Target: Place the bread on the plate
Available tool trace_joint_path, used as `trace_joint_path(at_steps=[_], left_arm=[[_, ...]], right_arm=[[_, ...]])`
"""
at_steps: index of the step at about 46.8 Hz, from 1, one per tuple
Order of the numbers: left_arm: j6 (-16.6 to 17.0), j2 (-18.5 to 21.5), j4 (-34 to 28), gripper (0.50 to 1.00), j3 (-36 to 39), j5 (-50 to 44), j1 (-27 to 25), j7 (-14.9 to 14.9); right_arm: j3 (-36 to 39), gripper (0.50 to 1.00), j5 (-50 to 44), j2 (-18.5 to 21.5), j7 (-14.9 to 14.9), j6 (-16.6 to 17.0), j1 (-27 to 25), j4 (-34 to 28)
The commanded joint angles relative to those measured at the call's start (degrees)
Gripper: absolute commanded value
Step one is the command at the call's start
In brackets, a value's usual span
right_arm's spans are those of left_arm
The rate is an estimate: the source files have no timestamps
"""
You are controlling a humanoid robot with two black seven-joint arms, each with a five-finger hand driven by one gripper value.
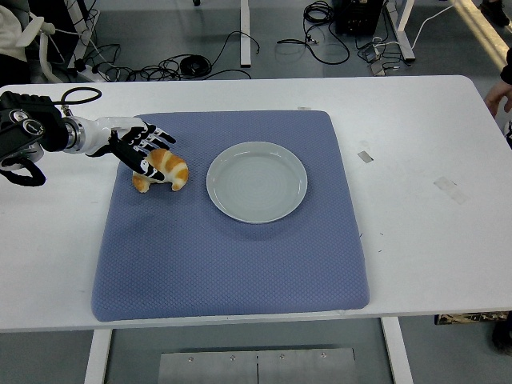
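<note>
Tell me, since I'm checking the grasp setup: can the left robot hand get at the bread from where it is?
Probably yes. The left robot hand is already over the bread on the blue mat, fingers spread, with nothing between them.

A white counter (416, 160) was set on white legs over a grey floor (280, 36). Black cables (192, 64) were strewn across the floor beyond its far edge, among white furniture legs (246, 32). Dark equipment (356, 14) was seen at the top, and a pale strip (484, 28) at the upper right.
</note>
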Motion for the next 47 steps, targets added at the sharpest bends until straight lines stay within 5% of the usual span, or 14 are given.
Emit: trace_joint_path(at_steps=[1, 25, 33, 47], left_arm=[[-0.01, 0.08, -0.03, 0.831, 0.00, 0.00, -0.01, 0.08], [-0.01, 0.26, -0.38, 0.724, 0.09, 0.17, -0.36, 0.52], [-0.09, 0.35, -0.38, 0.646, 0.09, 0.26, -0.45, 0.52], [-0.18, 0.44, -1.35, 0.604, 0.18, 0.52, -0.18, 0.52]], right_arm=[[0.00, 1.000, 0.06, 0.00, 0.01, 0.01, 0.00, 0.00], [0.00, 1.000, -0.02, 0.00, 0.01, 0.01, 0.00, 0.00], [0.00, 1.000, -0.02, 0.00, 0.01, 0.01, 0.00, 0.00], [0.00, 1.000, -0.02, 0.00, 0.01, 0.01, 0.00, 0.00]])
